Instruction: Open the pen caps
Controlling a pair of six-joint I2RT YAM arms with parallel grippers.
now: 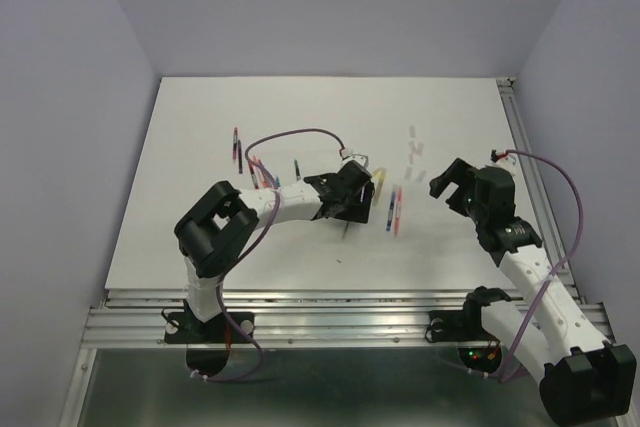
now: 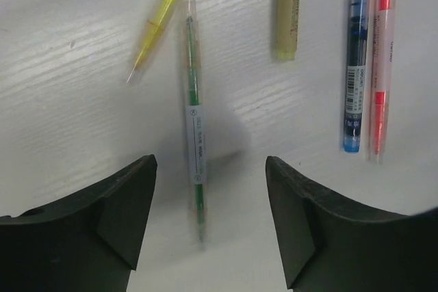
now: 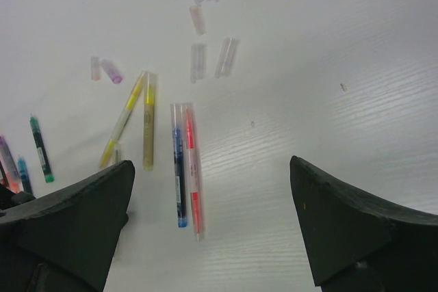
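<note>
L hand [image 2: 210, 169] open above green pen [image 2: 196, 135], R hand [image 3: 211, 165] open, pen caps [image 3: 198, 61] short pale see-thru tubes, loose

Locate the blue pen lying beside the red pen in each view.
Top external: blue pen just right of centre.
Left wrist: blue pen at upper right.
Right wrist: blue pen left of centre.
Shared landmark: the red pen lying parallel beside it.

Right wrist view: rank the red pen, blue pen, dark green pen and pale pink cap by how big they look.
1. red pen and blue pen: side by side, alike, so not ranked.
2. dark green pen.
3. pale pink cap: smallest, though it is also farthest from the camera.
</note>
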